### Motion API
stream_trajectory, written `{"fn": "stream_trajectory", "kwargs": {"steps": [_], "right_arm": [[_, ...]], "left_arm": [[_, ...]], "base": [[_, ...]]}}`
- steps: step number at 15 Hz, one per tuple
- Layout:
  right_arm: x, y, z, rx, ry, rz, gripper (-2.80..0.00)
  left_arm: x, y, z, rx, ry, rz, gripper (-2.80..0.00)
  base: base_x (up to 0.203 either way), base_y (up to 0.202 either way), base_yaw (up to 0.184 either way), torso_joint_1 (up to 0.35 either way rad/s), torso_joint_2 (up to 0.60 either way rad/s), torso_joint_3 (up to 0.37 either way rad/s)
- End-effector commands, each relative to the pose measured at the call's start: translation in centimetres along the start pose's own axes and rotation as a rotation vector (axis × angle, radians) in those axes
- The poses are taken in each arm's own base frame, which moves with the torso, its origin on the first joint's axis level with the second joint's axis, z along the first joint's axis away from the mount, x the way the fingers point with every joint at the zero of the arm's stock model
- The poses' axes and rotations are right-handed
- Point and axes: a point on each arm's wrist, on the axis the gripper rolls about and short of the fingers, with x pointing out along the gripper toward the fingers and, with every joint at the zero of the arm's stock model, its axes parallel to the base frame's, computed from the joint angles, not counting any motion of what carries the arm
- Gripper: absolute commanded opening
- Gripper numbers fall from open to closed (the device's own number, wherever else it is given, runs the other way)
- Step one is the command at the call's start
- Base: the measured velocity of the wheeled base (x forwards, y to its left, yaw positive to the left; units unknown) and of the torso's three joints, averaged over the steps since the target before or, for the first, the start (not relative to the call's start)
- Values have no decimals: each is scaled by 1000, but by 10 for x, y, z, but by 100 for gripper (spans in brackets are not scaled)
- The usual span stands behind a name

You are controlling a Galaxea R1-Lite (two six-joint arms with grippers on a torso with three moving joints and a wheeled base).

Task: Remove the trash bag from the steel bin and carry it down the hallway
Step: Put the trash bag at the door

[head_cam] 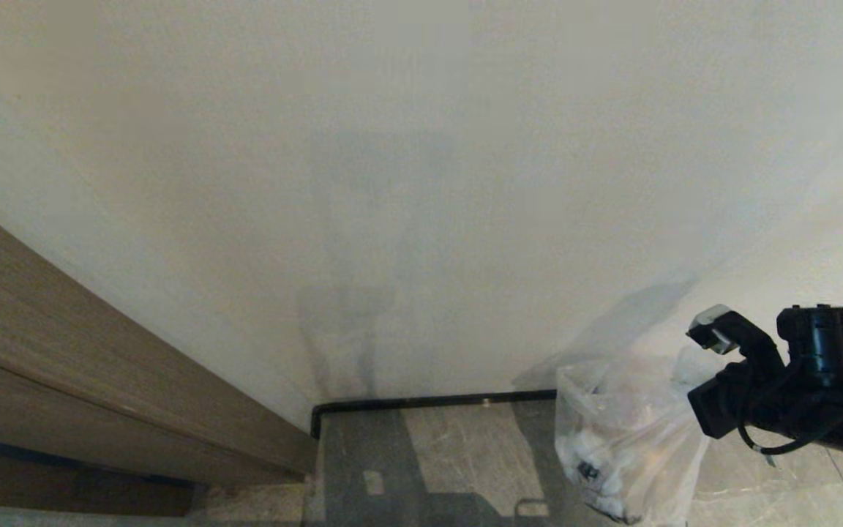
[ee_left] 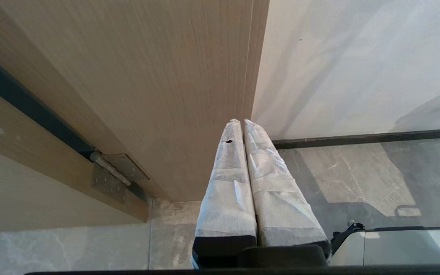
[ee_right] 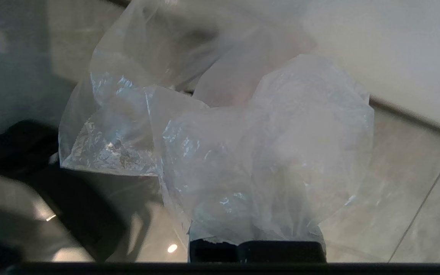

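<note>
The trash bag (head_cam: 623, 439), clear crinkled plastic with white and dark scraps inside, hangs at the lower right of the head view, above the hallway's marble-look floor (head_cam: 465, 454). My right gripper (head_cam: 710, 333) is shut on the bag's bunched top and holds it just off the wall. In the right wrist view the trash bag (ee_right: 243, 152) billows over the fingers and hides most of them. My left gripper (ee_left: 241, 123) shows only in the left wrist view, its white-wrapped fingers pressed together on nothing, hanging low beside the wood door. The steel bin is out of view.
A pale wall (head_cam: 421, 183) fills the view straight ahead, with a dark baseboard (head_cam: 429, 401) along its foot. A wood-grain door (head_cam: 63, 366) runs along the left, and its steel hinge (ee_left: 109, 173) is near my left gripper. Grey marble-look tiles (ee_left: 357, 172) stretch to the right.
</note>
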Motion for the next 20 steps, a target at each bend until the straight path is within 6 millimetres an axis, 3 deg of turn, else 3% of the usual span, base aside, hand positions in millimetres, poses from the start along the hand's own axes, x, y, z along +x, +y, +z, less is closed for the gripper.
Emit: {"fn": "stream_trajectory", "kwargs": {"steps": [1, 15, 20], "right_arm": [[15, -1, -8, -11, 26, -4, -280], [93, -20, -26, -64, 9, -78, -280], [106, -26, -32, -83, 2, -94, -280]], "left_arm": [[0, 0, 0, -1, -1, 0, -280], [0, 0, 0, -1, -1, 0, -280], [0, 0, 0, -1, -1, 0, -280]], "base": [[0, 0, 0, 0, 0, 0], [0, 0, 0, 0, 0, 0], [0, 0, 0, 0, 0, 0]]}}
